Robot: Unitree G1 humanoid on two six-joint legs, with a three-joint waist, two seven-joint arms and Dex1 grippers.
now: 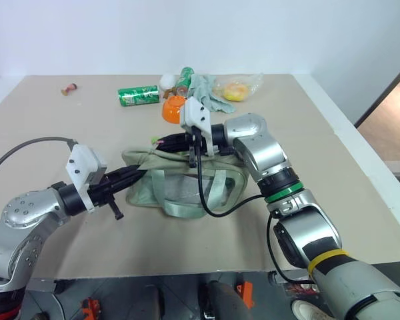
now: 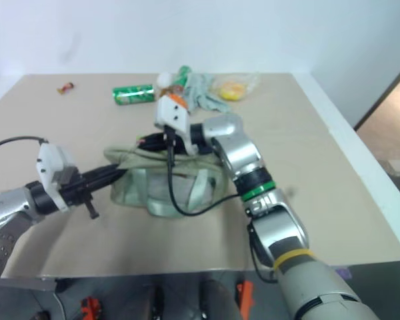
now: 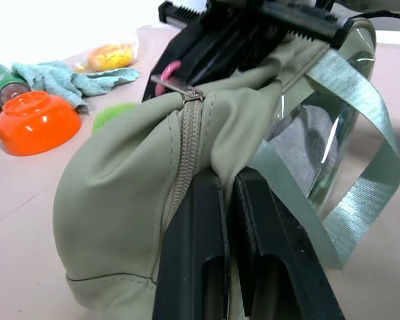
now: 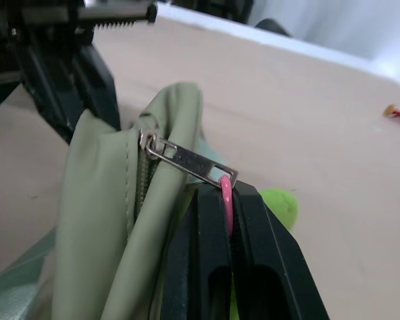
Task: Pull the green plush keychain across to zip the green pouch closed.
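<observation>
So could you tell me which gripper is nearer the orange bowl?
Right. The right gripper sits at the pouch's top edge just in front of the orange bowl; the left gripper pinches the pouch's left end, farther from the bowl.

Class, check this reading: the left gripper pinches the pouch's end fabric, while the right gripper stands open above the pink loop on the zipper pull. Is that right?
Not quite. The right wrist view shows the right gripper shut on the pink loop of the zipper pull, not open above it. The left gripper does pinch the green pouch's end fabric.
</observation>
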